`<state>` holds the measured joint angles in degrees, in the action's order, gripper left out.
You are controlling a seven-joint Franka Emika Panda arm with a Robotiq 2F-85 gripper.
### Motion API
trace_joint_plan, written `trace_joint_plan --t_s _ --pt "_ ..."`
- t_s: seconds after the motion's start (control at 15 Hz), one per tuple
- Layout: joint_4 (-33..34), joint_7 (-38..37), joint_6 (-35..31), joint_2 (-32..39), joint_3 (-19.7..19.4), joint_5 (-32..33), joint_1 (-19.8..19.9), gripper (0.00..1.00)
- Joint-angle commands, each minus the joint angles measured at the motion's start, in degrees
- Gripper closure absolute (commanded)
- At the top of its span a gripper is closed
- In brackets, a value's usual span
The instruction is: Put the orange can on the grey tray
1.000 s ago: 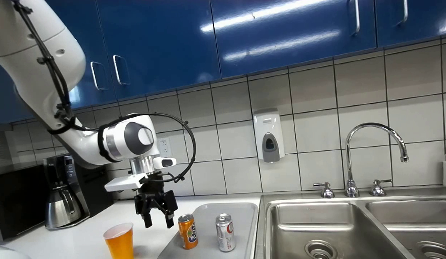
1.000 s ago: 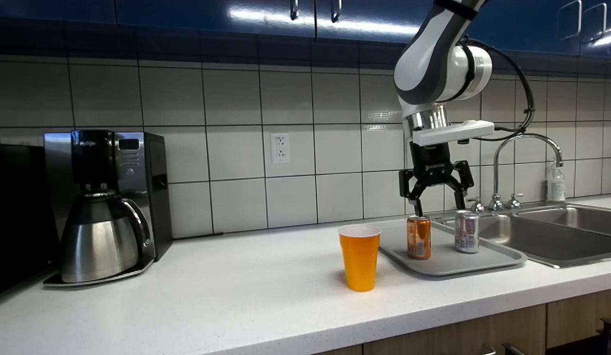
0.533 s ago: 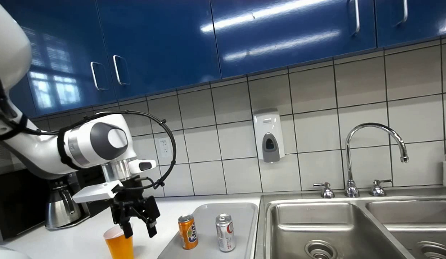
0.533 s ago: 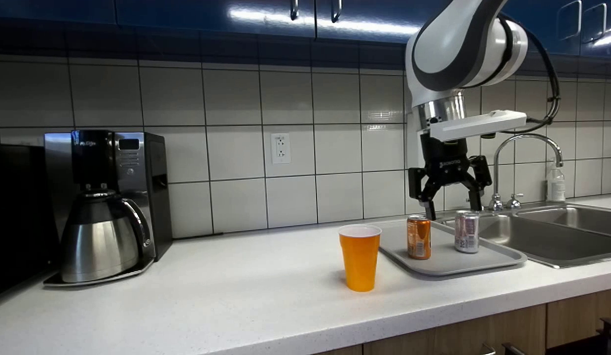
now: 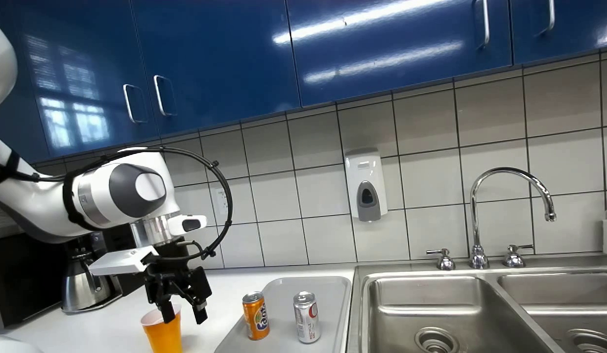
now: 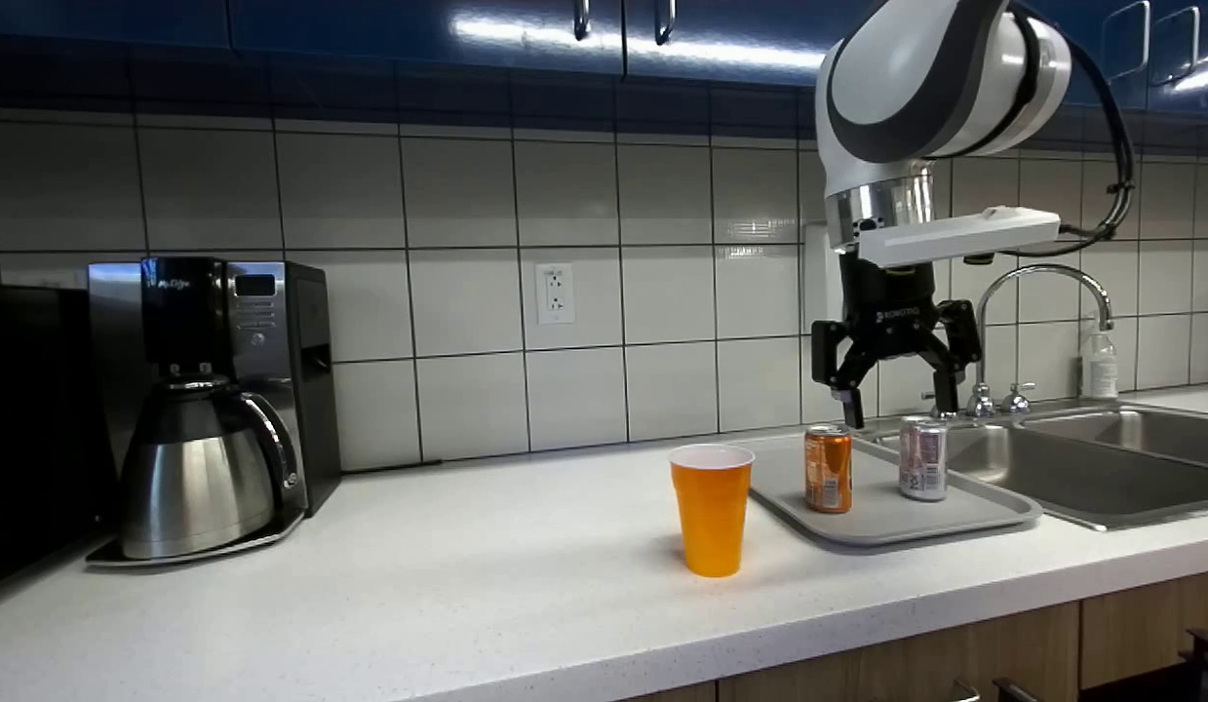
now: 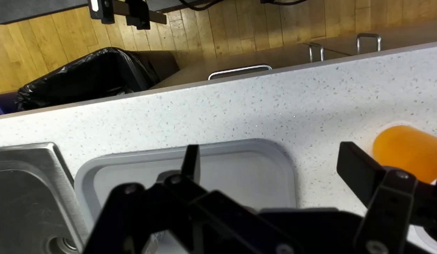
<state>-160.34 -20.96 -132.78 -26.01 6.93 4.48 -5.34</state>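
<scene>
The orange can (image 5: 256, 316) stands upright on the grey tray (image 5: 327, 289), near its edge on the cup's side. In an exterior view the can (image 6: 829, 470) and tray (image 6: 886, 524) also show. My gripper (image 5: 185, 316) is open with nothing between its fingers. It hangs in the air above the counter, apart from the can; it also shows above the tray in an exterior view (image 6: 901, 414). In the wrist view the open fingers (image 7: 271, 155) are wide apart over the tray (image 7: 239, 173), and the orange can is mostly or fully hidden behind the gripper.
A silver can (image 5: 306, 316) stands on the tray beside the orange can. An orange-yellow cup (image 6: 713, 512) stands on the counter beside the tray, close to a finger in the wrist view (image 7: 408, 151). Steel sink basins (image 5: 430, 294) adjoin the tray. A coffee maker (image 6: 214, 409) stands further along.
My open gripper has moved away from the cans, toward the counter's front; the motion slowed in the last half second. The orange can, silver can, cup and tray have not moved.
</scene>
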Motion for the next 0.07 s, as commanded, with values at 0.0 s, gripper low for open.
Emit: trace_joint_plan --t_s 0.0 --pt "0.03 0.58 0.08 -0.11 1.14 -0.72 1.08 0.0"
